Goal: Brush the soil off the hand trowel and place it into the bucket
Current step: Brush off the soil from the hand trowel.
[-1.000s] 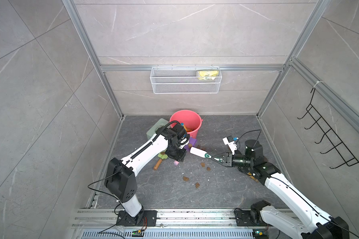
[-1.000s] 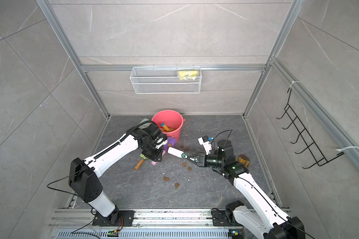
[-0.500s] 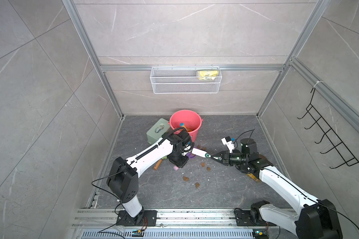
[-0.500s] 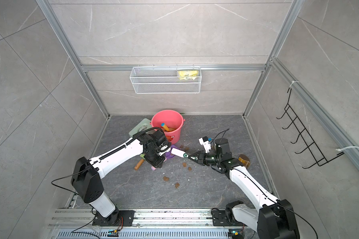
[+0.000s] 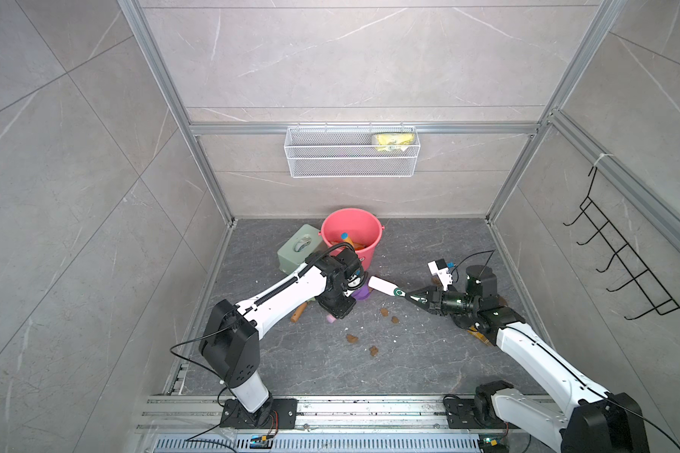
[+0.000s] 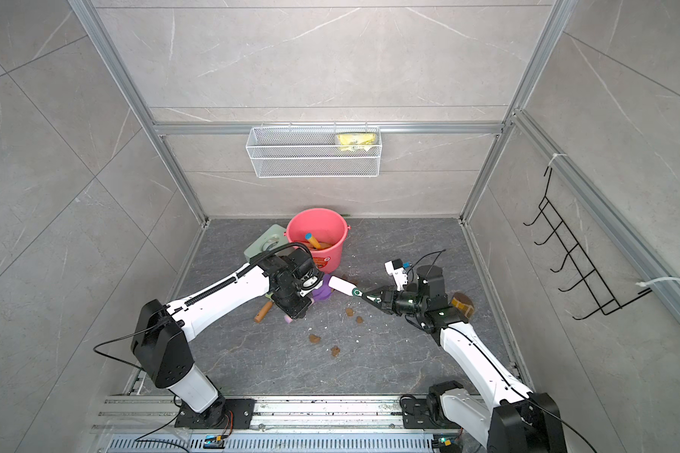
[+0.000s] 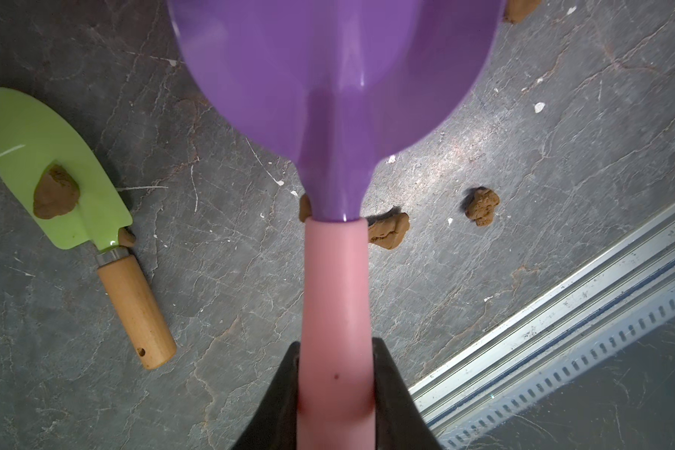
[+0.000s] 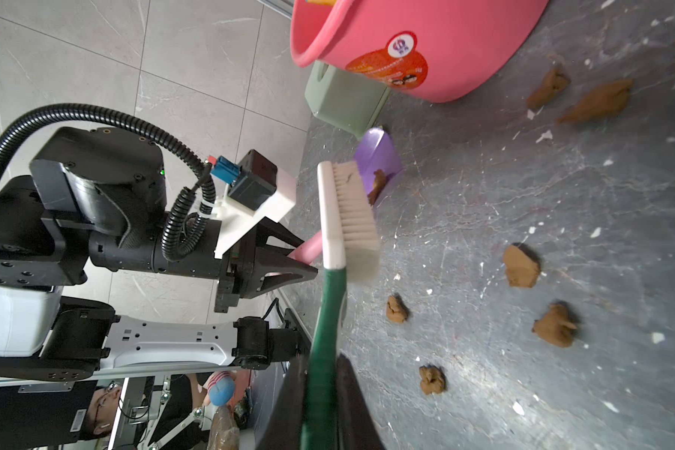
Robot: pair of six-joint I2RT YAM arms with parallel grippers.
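Note:
My left gripper (image 5: 336, 310) (image 7: 336, 350) is shut on the pink handle of the hand trowel (image 7: 336, 78), whose purple blade (image 5: 364, 292) (image 8: 378, 156) hangs low over the floor in front of the bucket. A brown lump of soil (image 8: 378, 183) sits on the blade. My right gripper (image 5: 411, 297) (image 8: 322, 358) is shut on the green handle of a white-headed brush (image 5: 381, 286) (image 8: 347, 218). The brush head's far end is right beside the blade. More soil lumps (image 5: 384, 312) (image 8: 521, 267) lie on the floor. The coral-pink bucket (image 5: 377, 235) (image 8: 445, 39) stands behind, with tools inside.
A sage-green box (image 5: 299, 251) stands left of the bucket. A green trowel with a wooden handle (image 7: 133, 304) lies on the floor under my left arm, carrying a soil lump (image 7: 55, 193). A metal rail (image 7: 562, 331) runs along the front. A wire basket (image 5: 352, 157) hangs on the back wall.
My left gripper has brought the trowel forward and lower, away from the bucket, uncovering the green box. The brush stays close to the blade, and the right arm's elbow has shifted.

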